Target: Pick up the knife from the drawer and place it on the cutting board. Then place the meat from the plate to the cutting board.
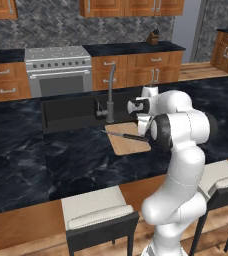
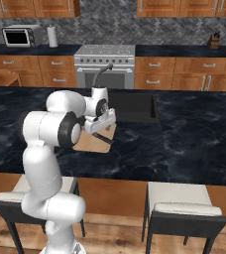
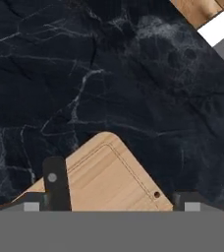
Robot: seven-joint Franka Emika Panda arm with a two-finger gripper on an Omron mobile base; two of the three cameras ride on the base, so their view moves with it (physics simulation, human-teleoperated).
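the knife (image 1: 123, 135) lies across the board (image 1: 128, 143) on the dark counter (image 1: 46, 155), near the sink (image 1: 71, 112); the gripper (image 2: 101, 130) hangs just above it, jaws spread and empty. the meat step looks not yet done. no readable writing appears.

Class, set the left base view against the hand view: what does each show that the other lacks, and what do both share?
Left base view alone: the whole knife lying across the cutting board with its grey blade reaching off the board's left edge, the sink and faucet behind it, the stove, and the stools.

Hand view alone: the open gripper, its tips spread wide, with the knife's riveted handle end lying free between them, nearer one tip, and the small hole near the board's edge.

Both share: the knife, the cutting board, and the dark marble counter.
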